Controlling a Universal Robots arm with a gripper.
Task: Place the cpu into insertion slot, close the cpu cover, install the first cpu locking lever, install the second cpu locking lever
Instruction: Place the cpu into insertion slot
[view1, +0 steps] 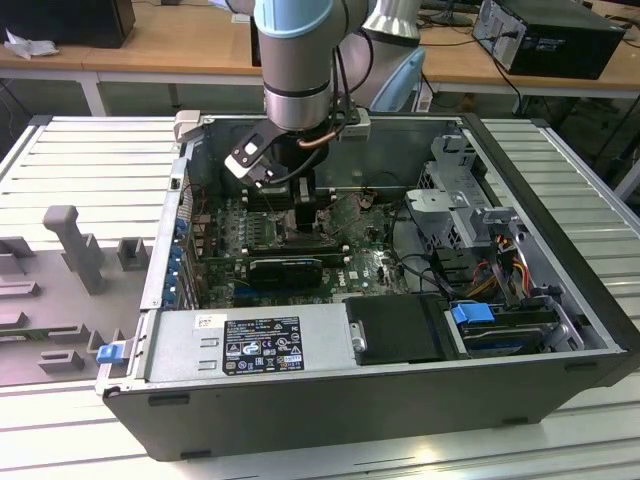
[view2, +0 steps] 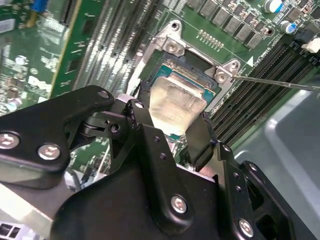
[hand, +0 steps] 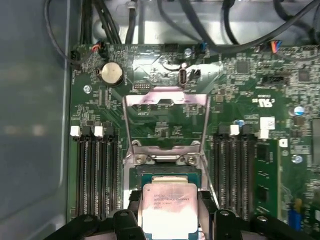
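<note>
Slatted metal bench (view1: 90, 170), open computer case (view1: 350, 410) lying flat on it, side panel off. Arm (view1: 295, 60) reaching down into the case near its far wall. Power supply (view1: 250, 345) along the case's near edge.

Green motherboard (hand: 240, 80) on the case floor. Two banks of long black memory slots (hand: 97, 170) on it, socket area between them.

Cpu cover (hand: 150, 95) swung open, standing back from its hinge, board visible through the square window. Insertion slot (hand: 165, 172) uncovered just in front of the hinge, dark centre partly showing past the chip; silvery frame and screws clear in the second wrist view (view2: 195, 70).

Gripper (view2: 172, 117) right above the slot, jaws wide, clamped on two opposite edges of the cpu (hand: 167, 205). Cpu metal top up, over the slot; seated or just above it, can't tell. Looks slightly tilted in the second wrist view (view2: 175, 102).

Thin wire lever (view2: 280, 82) sticking out from a socket corner, unlatched.
</note>
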